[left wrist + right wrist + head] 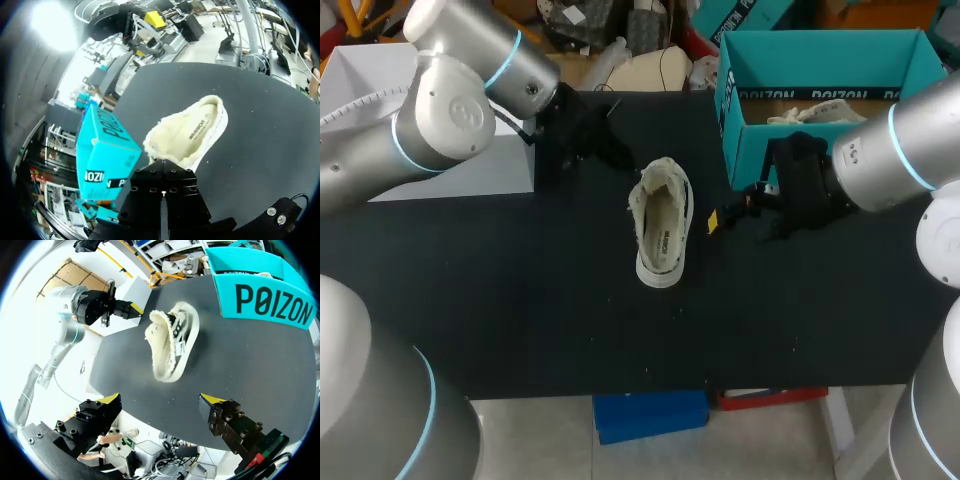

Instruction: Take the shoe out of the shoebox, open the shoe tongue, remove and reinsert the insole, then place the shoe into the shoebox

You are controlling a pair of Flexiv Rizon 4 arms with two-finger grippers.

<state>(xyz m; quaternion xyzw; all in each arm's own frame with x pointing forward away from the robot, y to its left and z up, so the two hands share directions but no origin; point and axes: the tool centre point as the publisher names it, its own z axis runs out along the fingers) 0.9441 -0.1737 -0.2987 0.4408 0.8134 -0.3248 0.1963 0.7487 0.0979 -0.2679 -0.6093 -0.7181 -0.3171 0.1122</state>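
Yellow-tipped right gripper [161, 399] gapes empty, facing the cream fleece-lined shoe [660, 222] lying opening-up on the black table [520, 300] — ready for tongue work, I judge. Left gripper [129, 310] hangs near the shoe — open or closed, I cannot tell. Teal cardboard shoebox [820, 95] stands behind.

Near end of shoe [190, 132] hidden behind left end effector [162, 167], shoebox [820, 60] corner covered by right arm [910, 150]

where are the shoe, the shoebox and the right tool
shoe [660, 225], head view, on the insole inside its opening
shoebox [820, 60], head view, on the inside of its far teal wall
right tool [161, 398], right wrist view, midway between its two open yellow tips
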